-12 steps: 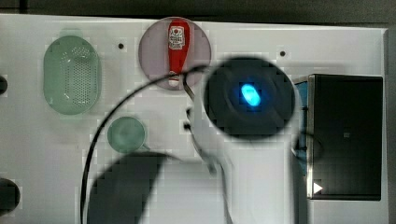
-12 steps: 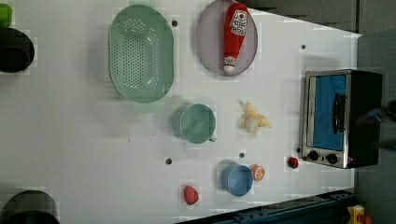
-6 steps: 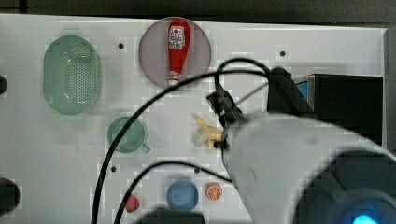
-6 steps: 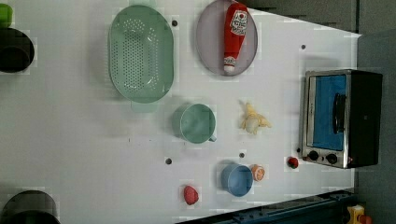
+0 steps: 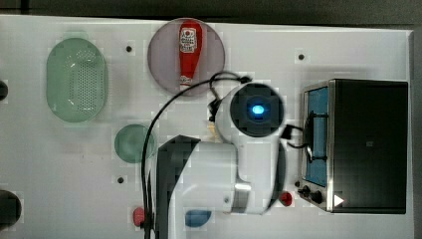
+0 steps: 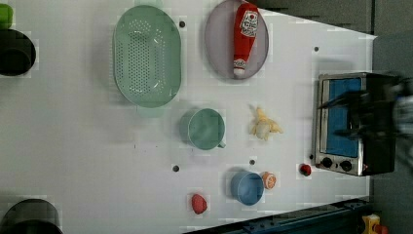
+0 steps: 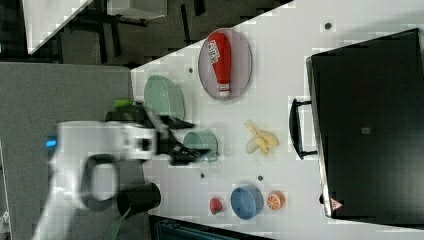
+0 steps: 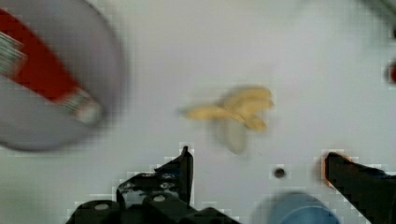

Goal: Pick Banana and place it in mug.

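A white tabletop (image 6: pixel 73 146) carries all the items, with dark flooring beyond its edge in the right view. The banana (image 6: pixel 263 125), peeled and splayed, lies flat on the tabletop between the mug (image 6: pixel 206 128) and the toaster oven (image 6: pixel 353 122), apart from both. Taking the banana as landmark: the teal mug stands upright and empty to the left view's left of it; the pale green colander (image 6: pixel 147 54) lies beyond the mug; the grey plate (image 6: pixel 216 44) bearing a red ketchup bottle (image 6: pixel 245 36) sits toward the left view's top. A blue bowl (image 6: pixel 247 187) and an orange slice (image 6: pixel 269 180) lie toward the left view's bottom, with a small red item (image 6: pixel 198 203) farther along. In the wrist view the gripper (image 8: pixel 257 170) hangs above the tabletop with its fingers (image 8: pixel 182 170) spread wide and empty, the banana (image 8: pixel 238 112) lying just beyond the fingertips.
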